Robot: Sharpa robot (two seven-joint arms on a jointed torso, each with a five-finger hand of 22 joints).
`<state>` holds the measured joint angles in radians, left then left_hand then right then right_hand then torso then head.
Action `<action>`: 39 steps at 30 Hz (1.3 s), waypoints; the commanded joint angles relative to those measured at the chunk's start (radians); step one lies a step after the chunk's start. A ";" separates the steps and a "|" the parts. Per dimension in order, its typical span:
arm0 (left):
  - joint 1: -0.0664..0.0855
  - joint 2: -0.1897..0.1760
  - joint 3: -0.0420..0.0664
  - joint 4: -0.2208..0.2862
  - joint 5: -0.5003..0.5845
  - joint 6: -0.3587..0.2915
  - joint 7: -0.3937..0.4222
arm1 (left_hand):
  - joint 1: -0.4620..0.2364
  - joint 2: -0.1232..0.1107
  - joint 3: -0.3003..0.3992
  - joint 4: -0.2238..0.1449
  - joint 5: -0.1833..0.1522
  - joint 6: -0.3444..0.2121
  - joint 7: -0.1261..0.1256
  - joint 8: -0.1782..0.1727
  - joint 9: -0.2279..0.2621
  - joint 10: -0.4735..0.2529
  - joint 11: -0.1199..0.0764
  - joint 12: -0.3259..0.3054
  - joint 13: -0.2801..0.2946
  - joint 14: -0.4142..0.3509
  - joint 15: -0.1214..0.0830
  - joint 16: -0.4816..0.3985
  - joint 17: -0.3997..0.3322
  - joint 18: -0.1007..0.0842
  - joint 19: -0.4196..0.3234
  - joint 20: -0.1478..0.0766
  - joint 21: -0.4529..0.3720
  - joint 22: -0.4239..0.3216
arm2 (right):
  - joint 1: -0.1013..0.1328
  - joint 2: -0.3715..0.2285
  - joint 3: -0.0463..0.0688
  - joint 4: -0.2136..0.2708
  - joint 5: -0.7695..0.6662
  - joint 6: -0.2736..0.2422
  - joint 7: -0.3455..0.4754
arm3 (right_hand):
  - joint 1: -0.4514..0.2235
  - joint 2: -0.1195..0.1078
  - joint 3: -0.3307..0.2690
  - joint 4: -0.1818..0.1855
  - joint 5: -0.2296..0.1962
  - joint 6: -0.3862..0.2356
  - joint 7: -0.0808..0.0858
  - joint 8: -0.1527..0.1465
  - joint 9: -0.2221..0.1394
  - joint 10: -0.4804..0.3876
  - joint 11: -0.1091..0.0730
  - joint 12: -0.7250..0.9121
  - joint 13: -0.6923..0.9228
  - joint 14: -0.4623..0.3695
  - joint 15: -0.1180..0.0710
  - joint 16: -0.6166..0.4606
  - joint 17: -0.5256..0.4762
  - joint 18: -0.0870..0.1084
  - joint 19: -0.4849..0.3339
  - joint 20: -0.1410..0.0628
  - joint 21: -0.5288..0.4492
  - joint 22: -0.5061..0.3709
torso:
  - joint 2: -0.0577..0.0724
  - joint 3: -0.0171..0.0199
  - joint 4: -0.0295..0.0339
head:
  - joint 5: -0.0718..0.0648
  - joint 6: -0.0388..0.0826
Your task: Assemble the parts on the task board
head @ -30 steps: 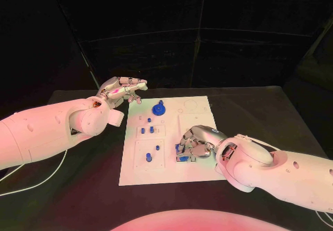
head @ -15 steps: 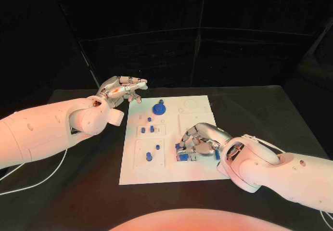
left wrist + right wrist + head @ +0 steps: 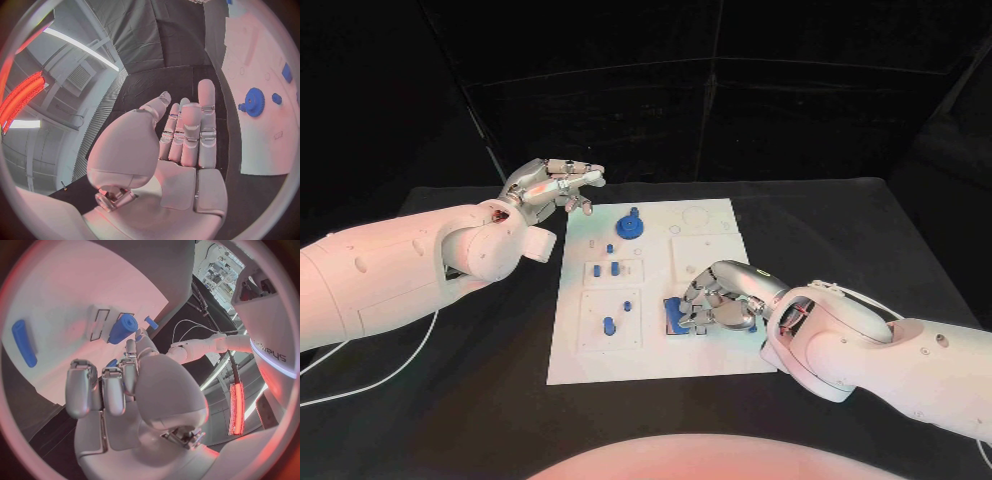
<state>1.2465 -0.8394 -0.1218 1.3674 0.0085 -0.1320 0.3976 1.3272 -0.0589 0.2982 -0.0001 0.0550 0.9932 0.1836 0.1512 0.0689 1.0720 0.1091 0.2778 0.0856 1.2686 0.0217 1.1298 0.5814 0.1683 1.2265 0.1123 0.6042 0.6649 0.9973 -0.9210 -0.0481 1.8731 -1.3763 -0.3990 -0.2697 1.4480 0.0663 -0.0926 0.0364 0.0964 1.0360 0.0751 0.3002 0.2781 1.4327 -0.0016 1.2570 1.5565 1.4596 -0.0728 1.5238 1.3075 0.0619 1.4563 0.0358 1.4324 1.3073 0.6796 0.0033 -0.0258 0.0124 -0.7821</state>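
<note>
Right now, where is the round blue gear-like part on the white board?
In the head view, the round blue gear-like part stands at the white task board's far left corner, just beside the raised left hand.

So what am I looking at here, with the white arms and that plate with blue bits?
It is a robot with two white arms, each ending in a silver hand. One picture looks down from its head; the two round ones come from cameras at its wrists. On the black table lies a white task board with small blue parts, among them a blue gear. The left hand hovers beside the board, holding nothing. The right hand hovers over the board, fingers curled over blue parts; whether it grips one is unclear.
</note>
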 commanded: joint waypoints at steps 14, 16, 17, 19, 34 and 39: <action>0.002 -0.002 0.001 0.004 -0.002 0.011 -0.001 | 0.007 0.003 -0.010 0.001 -0.004 -0.012 0.000 0.008 0.000 -0.008 -0.001 0.010 0.002 -0.011 0.000 -0.003 -0.004 0.013 0.003 0.008 -0.006 -0.003 | 0.001 0.031 0.000 -0.022 -0.049 0.047 -0.038 | 0.023 0.083 0.054 -0.003 0.001 0.037 -0.007 -0.043 -0.014 0.017 -0.009 0.006 -0.210 0.096 -0.002 0.002 0.188 -0.009 0.005 0.001 0.002 0.026 | 0.001 -0.0005 0.0023 | 0.005 -0.005; 0.002 -0.002 0.001 0.005 -0.002 0.012 -0.001 | 0.007 0.003 -0.010 0.001 -0.004 -0.012 0.000 0.008 0.000 -0.008 0.000 0.010 0.002 -0.011 0.000 -0.003 -0.004 0.013 0.003 0.008 -0.006 -0.003 | 0.001 0.035 0.000 -0.026 -0.056 0.056 -0.043 | 0.030 0.091 0.070 -0.009 -0.010 0.038 -0.007 -0.048 -0.014 0.018 -0.009 0.006 -0.209 0.096 -0.003 0.002 0.188 -0.009 0.005 0.000 0.003 0.027 | 0.001 -0.0007 0.0023 | 0.007 -0.007; 0.002 -0.003 0.001 0.005 -0.002 0.012 -0.002 | 0.007 0.003 -0.011 0.002 -0.004 -0.012 0.000 0.008 0.000 -0.009 0.000 0.011 0.002 -0.012 0.000 -0.003 -0.006 0.013 0.003 0.008 -0.006 -0.003 | 0.001 0.037 0.000 -0.028 -0.060 0.060 -0.045 | 0.033 0.093 0.078 -0.012 -0.014 0.039 -0.007 -0.051 -0.014 0.018 -0.009 0.006 -0.209 0.096 -0.003 0.002 0.189 -0.009 0.005 0.000 0.003 0.027 | 0.001 -0.0009 0.0022 | 0.008 -0.008; 0.002 -0.003 0.001 0.006 -0.002 0.011 -0.002 | 0.007 0.003 -0.011 0.002 -0.004 -0.012 0.000 0.008 0.000 -0.009 0.000 0.011 0.002 -0.012 0.000 -0.003 -0.006 0.013 0.003 0.008 -0.006 -0.003 | 0.001 0.040 0.000 -0.031 -0.069 0.067 -0.048 | 0.039 0.096 0.094 -0.021 -0.023 0.044 -0.007 -0.053 -0.014 0.020 -0.009 0.008 -0.207 0.096 -0.003 0.004 0.191 -0.009 0.006 0.000 0.004 0.029 | 0.000 -0.0008 0.0016 | 0.008 -0.008; 0.002 -0.004 0.001 0.006 -0.002 0.012 -0.003 | 0.007 0.003 -0.012 0.002 -0.004 -0.013 0.001 0.008 0.000 -0.010 0.000 0.011 0.002 -0.012 0.001 -0.003 -0.006 0.013 0.003 0.008 -0.006 -0.003 | 0.001 0.052 0.000 -0.038 -0.108 0.080 -0.049 | 0.030 0.062 0.183 -0.072 -0.037 0.070 -0.004 -0.071 -0.010 0.031 -0.007 0.025 -0.191 0.098 -0.001 0.008 0.200 -0.011 0.009 0.002 0.008 0.038 | 0.000 0.0000 -0.0009 | 0.007 -0.009; 0.002 -0.003 0.001 0.005 -0.002 0.012 -0.002 | 0.007 0.003 -0.012 0.002 -0.004 -0.013 0.001 0.008 0.000 -0.010 0.000 0.011 0.002 -0.012 0.001 -0.003 -0.006 0.013 0.003 0.008 -0.006 -0.003 | 0.001 0.048 0.000 -0.032 -0.107 0.038 -0.032 | 0.008 0.028 0.184 -0.079 -0.028 0.074 -0.006 -0.075 -0.008 0.028 -0.008 0.017 -0.196 0.096 -0.001 0.004 0.193 -0.010 0.006 0.001 0.005 0.033 | -0.001 0.0000 -0.0010 | 0.004 -0.007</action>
<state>1.2466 -0.8429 -0.1221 1.3712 0.0085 -0.1314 0.3930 1.3272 -0.0589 0.2922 0.0002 0.0550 0.9861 0.1837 0.1553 0.0689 1.0720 0.1091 0.2860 0.0862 1.2614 0.0217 1.1298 0.5766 0.1684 1.2301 0.1159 0.6043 0.6632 0.9984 -0.8714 -0.0472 1.8379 -1.4703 -0.3383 -0.3114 1.4479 0.0981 0.0900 -0.0405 0.0659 1.1039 0.0684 0.2284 0.2688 1.4437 0.0090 1.2814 1.5881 1.4634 -0.0732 1.5305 1.3073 0.0619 1.4600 0.0395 1.4367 1.3073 0.6794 0.0032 -0.0264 0.0181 -0.7905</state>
